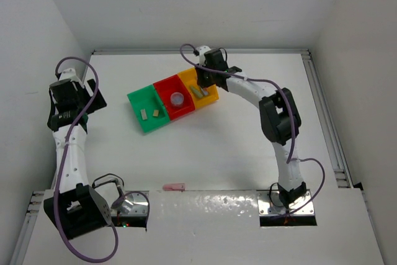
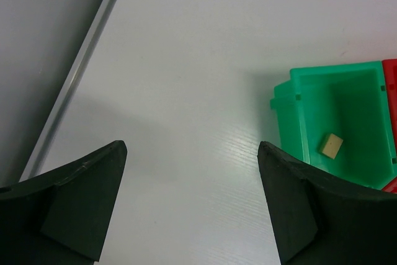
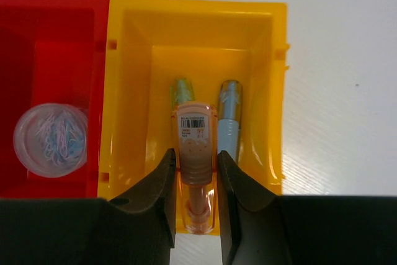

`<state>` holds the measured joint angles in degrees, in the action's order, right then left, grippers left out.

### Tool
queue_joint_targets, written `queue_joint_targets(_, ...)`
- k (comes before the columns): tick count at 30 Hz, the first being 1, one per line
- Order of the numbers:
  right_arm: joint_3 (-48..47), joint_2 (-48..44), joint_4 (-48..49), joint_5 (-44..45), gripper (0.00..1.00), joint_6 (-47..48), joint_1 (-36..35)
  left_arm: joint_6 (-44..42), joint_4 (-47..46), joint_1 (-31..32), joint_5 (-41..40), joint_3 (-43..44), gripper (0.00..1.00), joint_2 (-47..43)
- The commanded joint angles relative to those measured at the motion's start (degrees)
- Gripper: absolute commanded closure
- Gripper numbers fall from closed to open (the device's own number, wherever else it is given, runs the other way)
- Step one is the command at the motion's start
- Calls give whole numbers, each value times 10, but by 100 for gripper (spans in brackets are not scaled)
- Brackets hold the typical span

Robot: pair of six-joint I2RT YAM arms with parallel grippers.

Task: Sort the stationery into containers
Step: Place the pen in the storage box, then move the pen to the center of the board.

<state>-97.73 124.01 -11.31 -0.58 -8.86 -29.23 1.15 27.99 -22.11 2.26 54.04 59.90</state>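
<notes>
1. Step in hand: delivering a stick to its bin. The right pincer (image 3: 196, 164) is closed narrowly on the orange stick (image 3: 197, 144) and holds it over the yellow bin (image 3: 192, 7). The stick's far end reaches in between a green stick (image 3: 182, 91) and a blue stick (image 3: 229, 122) that lie there.
2. Next move, as I judge it: part the jaws so the orange stick drops flat, then lift straight up. The two neighbours sit close on either side, so a sideways exit could drag them.
3. The left pincer (image 2: 192, 148) stands wide apart and holds nothing. It hovers over bare bench (image 2: 186, 60) toward the left edge, beside the green bin (image 2: 298, 110), which contains a beige block (image 2: 331, 146).
4. The red bin (image 3: 37, 29), in the middle of the row, holds a round clear tub.
5. Left to sort: a pink stick (image 1: 174, 187) at the bench's near edge, between the arm bases. Nothing blocks it, and the left arm looks nearer.
</notes>
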Motion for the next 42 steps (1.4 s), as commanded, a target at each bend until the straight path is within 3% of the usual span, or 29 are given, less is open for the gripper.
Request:
queue_joint_targets(1, -26, -5, 45, -4, 100, 14, -17, -4, -29, -14, 15, -9, 16, 4)
queue_joint_targets(12, -51, 80, 95, 37, 100, -12, -3, -9, -24, -21, 6, -3, 15, 14)
queue_joint_targets(13, -53, 82, 93, 33, 97, -10, -5, -9, -25, -21, 5, -3, 16, 16)
queue_joint_targets(17, -52, 70, 85, 17, 69, 4, -13, -8, -29, -21, 6, -3, 16, 20)
queue_joint_targets(24, -36, 11, 96, 14, 49, -3, -17, -9, -24, -15, 11, 2, 15, 22)
queue_joint_targets(28, -26, -29, 100, 9, 46, -23, -7, -8, -18, -3, 9, 12, 16, 19)
queue_joint_targets(31, -9, -83, 99, 9, 50, -25, -9, -9, -14, 4, 7, 21, 16, 14)
queue_joint_targets(33, 15, -143, 96, -7, 69, -14, -16, -9, -14, 4, 7, 25, 15, 11)
queue_joint_targets(34, 51, -166, 95, -13, 90, -6, -31, -9, -14, 6, 7, 26, 15, 8)
queue_joint_targets(36, 103, -230, 81, -34, 94, 30, -56, -8, -14, 6, 7, 26, 15, 5)
queue_joint_targets(38, 185, -258, 57, -53, 70, 69, -110, -7, -15, 6, 7, 25, 15, -1)
queue_joint_targets(39, 220, -270, 11, -89, 50, 108, -152, -7, -14, 9, 7, 24, 15, -3)
queue_joint_targets(42, 247, -260, -82, -107, 41, 122, -250, -8, -17, 15, 6, 19, 15, -14)
